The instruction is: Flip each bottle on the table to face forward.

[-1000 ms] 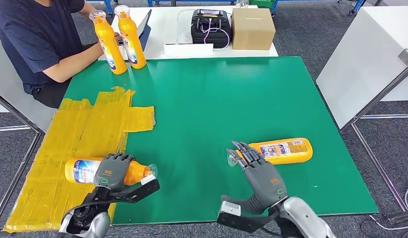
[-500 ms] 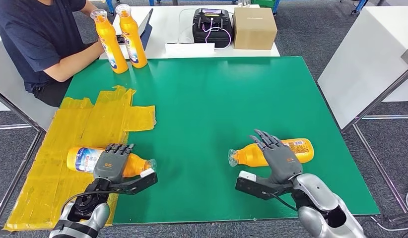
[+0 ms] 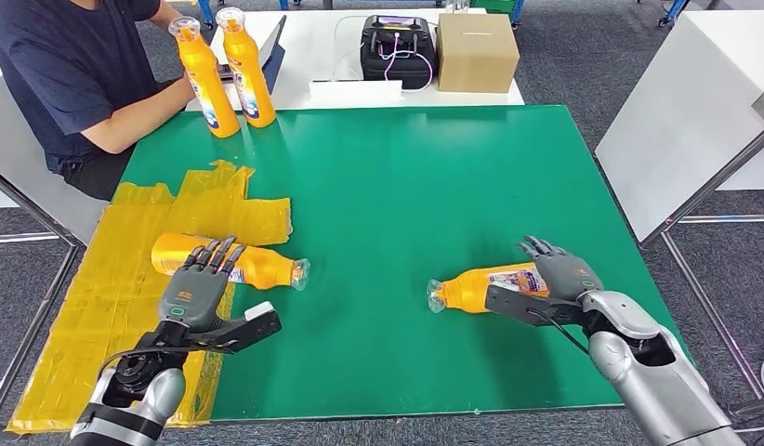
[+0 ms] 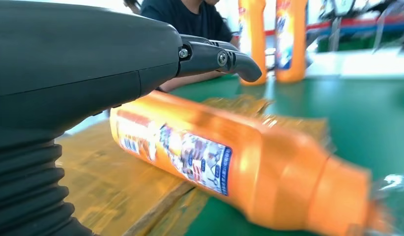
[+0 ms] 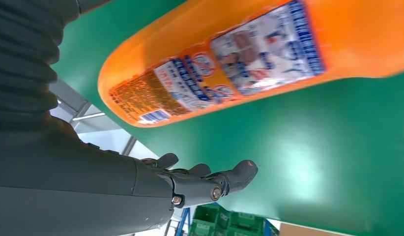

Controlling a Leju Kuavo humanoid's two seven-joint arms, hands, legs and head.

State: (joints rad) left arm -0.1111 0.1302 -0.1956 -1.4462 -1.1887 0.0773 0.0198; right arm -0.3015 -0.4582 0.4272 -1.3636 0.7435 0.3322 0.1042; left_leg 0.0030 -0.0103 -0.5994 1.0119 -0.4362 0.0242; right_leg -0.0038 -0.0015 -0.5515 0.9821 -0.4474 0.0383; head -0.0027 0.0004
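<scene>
**Both lying bottles have rolled; my hands sit beside them, holding nothing**

Since a moment ago the left bottle (image 3: pixel 231 261) has shifted away from me and turned, so its label no longer faces up in the head view, and my left hand (image 3: pixel 194 291) has slipped off its top. That hand now sits on my side of the bottle, fingers straight and spread, tips over the bottle near its far edge, gripping nothing. The bottle lies on its side, base on the yellow taped sheet (image 3: pixel 127 279), clear cap (image 3: pixel 299 273) over the green table mat (image 3: pixel 406 186).

My right hand (image 3: pixel 564 276) has swung round to the base end of the right bottle (image 3: pixel 485 286). It lies against that end, fingers extended and apart, thumb along the near side, not closed around it. This bottle also lies flat on the mat, cap pointing toward my left.

Two orange bottles (image 3: pixel 225 70) stand upright at the far left corner, beside a seated person (image 3: pixel 72 74).
</scene>
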